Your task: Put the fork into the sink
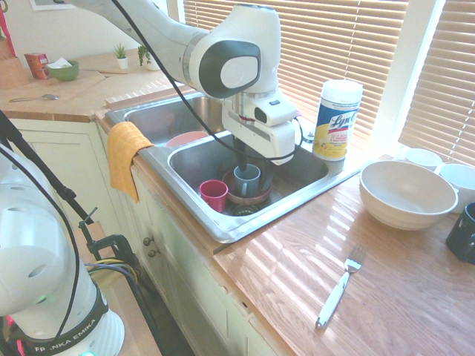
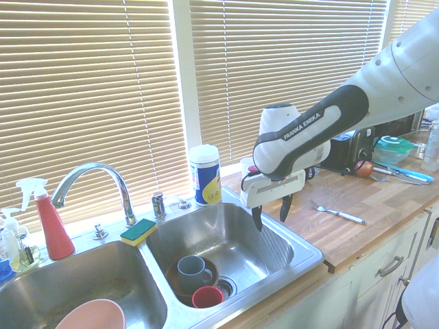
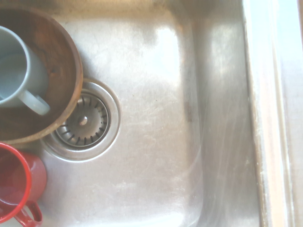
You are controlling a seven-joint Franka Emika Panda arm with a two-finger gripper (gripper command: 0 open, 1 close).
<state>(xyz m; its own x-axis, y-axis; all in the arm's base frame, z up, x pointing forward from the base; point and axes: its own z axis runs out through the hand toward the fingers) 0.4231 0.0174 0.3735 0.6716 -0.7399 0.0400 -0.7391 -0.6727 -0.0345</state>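
1. My jaws (image 2: pixel 271 212) stood wide apart, empty, above the sink (image 2: pixel 306 256).
2. The fork (image 1: pixel 344 286) lay on the wooden counter (image 1: pixel 404 304).
3. Grasping, carrying and releasing it all remained.

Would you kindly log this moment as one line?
claw: open, empty, above sink | fork: on counter | task: fork not yet in sink
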